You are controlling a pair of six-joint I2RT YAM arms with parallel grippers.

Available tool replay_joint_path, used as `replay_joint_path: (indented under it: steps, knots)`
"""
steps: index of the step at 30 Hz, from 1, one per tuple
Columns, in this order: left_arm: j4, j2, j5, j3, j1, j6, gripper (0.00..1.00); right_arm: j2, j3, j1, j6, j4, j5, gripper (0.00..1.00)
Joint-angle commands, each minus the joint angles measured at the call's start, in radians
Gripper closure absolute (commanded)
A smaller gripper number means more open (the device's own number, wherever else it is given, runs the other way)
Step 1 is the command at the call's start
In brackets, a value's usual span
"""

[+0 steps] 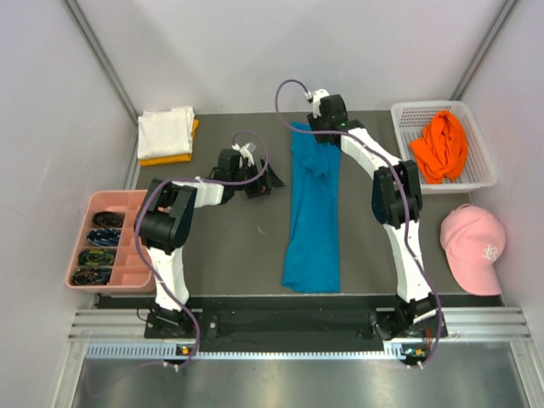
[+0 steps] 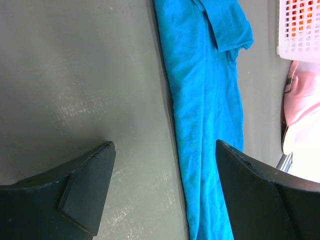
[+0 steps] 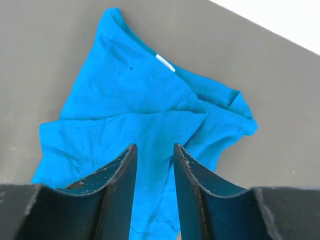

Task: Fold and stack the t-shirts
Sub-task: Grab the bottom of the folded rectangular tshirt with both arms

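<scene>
Dark mat (image 1: 238,246): teal-blue t-shirt (image 1: 312,212) folded lengthwise (sleeve rumpled).

A pink cap (image 1: 473,246) lay at the right edge of the dark table (image 1: 238,246), in front of a white mesh basket (image 1: 432,106). A pink tray (image 1: 127,255) of dark coils (image 1: 95,255) sat at the left edge.

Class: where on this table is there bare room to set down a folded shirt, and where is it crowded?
Largest bare patch: near table between left arm and teal shirt. Smaller one at the far edge, between white shirt and teal shirt. Crowded on the right: basket, pink cap, right arm.
</scene>
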State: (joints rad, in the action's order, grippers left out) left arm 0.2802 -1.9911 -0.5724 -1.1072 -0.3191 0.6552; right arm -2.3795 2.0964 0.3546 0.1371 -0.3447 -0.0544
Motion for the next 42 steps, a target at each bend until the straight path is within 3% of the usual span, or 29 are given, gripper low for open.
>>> replay_joint_path:
  steps: [1, 42]
  knots:
    - [0.008, -0.025, -0.003, -0.019, 0.0, -0.009, 0.14, -0.023, 0.002, -0.014, -0.004, 0.019, 0.01, 0.64]
    - [0.024, -0.035, -0.015, -0.008, 0.0, -0.006, 0.14, -0.04, -0.038, -0.013, -0.044, 0.016, 0.025, 0.69]
